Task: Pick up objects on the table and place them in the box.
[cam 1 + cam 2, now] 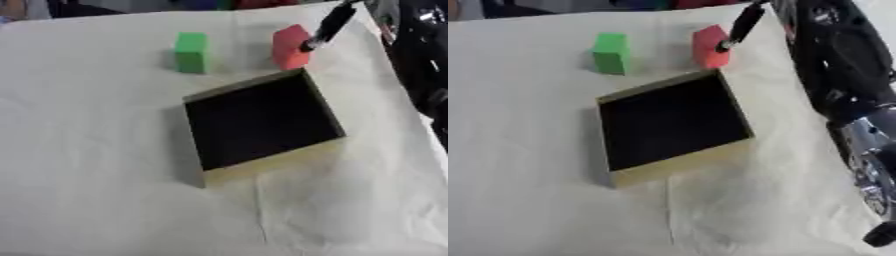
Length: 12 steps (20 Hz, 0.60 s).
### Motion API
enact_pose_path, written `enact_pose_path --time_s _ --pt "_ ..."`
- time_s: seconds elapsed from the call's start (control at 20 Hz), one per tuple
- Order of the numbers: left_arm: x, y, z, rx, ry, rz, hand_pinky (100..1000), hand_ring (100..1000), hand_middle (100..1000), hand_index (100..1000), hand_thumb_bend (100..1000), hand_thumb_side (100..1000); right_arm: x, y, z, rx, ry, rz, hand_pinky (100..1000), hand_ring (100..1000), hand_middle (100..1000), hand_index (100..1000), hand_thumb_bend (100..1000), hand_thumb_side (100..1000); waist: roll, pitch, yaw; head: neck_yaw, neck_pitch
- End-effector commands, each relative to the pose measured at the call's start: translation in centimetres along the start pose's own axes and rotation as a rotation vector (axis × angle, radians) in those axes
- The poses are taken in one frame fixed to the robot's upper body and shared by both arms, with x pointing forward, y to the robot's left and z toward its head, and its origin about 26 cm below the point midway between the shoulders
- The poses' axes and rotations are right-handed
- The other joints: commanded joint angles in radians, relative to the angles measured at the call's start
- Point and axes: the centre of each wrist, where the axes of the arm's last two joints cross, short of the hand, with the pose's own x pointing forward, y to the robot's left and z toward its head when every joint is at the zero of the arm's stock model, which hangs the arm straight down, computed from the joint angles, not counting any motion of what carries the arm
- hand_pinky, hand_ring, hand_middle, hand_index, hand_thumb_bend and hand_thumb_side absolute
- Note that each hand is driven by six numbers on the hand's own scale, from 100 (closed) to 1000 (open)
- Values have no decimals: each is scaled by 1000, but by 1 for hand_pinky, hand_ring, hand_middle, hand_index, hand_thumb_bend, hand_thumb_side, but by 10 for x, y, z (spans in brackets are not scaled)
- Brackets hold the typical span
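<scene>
The right hand [325,31] reaches in from the far right corner, and only a slim black finger shows, straight and extended, with its tip hovering just above the red block [290,46]. No thumb or other finger appears around the block, so the hand reads as apart and closed on nothing. The right arm [833,75] runs down the right edge. The left hand shows in neither view.

The red block stands just under the fingertip, on the cloth-covered bench [96,150]. The green block [191,52] stands to the left of the hand, apart from the red one. The box [260,120], open and dark inside, lies nearer the robot than the hand, its far corner close to the red block.

The main risk, as I judge it, is a push instead of a grasp: a single finger pressing on one side could tip the red block or slide it left toward the green one. The cloth may wrinkle and drag with it. A lift begun before an opposing finger closes would likely drop the block short of the box, or on its rim.
</scene>
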Motion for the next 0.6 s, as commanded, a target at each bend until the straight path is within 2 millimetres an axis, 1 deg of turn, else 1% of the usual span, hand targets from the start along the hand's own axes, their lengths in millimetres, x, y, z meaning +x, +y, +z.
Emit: enact_pose_path --time_s 0.05,0.15,0.2,0.25,0.4,0.6 --pt "4 3 -8 8 -34 -1 756 645 685 880 149 814 -8 -11 7 -10 11 19 870 969 959 1000 601 581 -1 -26 1 3 0" --pt "4 3 -8 9 -34 0 756 645 685 880 149 814 -7 -8 4 14 11 24 869 970 960 1000 604 578 -1 -26 1 2 1" --pt "4 3 -8 9 -34 0 755 645 685 880 149 814 -7 -6 3 26 13 28 868 971 959 1000 622 550 -1 -26 1 2 1" --pt "4 3 -8 10 -33 0 755 645 685 879 148 814 -7 -4 2 38 16 31 868 971 961 1000 609 578 0 -25 1 2 2" --pt "4 3 -8 11 -33 1 755 645 685 879 147 814 -6 2 -3 63 19 33 868 971 960 1000 605 576 0 -24 2 1 2" --pt "4 3 -8 11 -31 3 755 645 685 879 147 814 3 6 -9 69 -3 32 869 968 957 1000 590 573 2 -25 3 -2 1"
